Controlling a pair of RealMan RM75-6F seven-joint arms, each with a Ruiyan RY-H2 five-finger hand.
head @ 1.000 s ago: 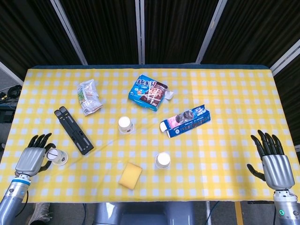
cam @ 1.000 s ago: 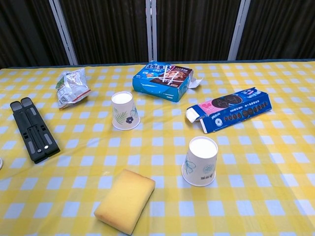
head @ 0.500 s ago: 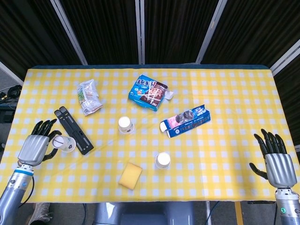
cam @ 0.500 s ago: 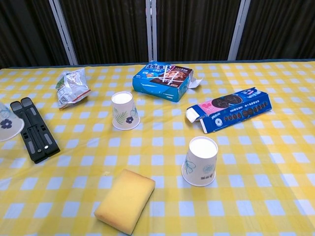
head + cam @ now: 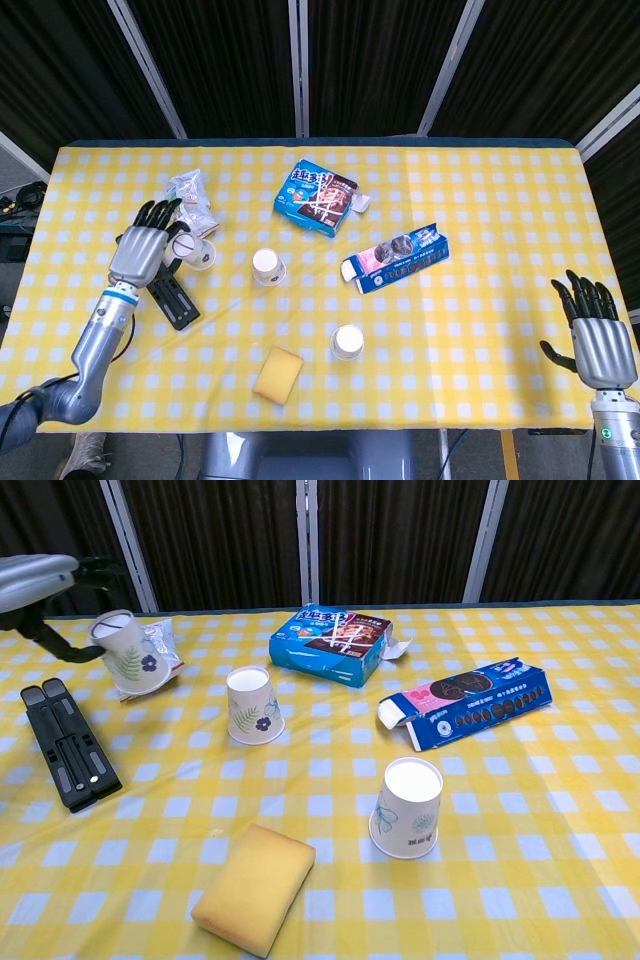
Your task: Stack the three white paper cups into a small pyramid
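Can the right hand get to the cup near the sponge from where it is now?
Probably yes: the right hand is open and holds nothing, and only bare tablecloth lies between it and that cup.

A yellow-and-white checked cloth [image 5: 520, 880] is spread over the bench. White paper cups [image 5: 253, 706] are printed with blue-green flowers. The sponge [image 5: 254, 887] is yellow, the folding stand [image 5: 68, 745] black.
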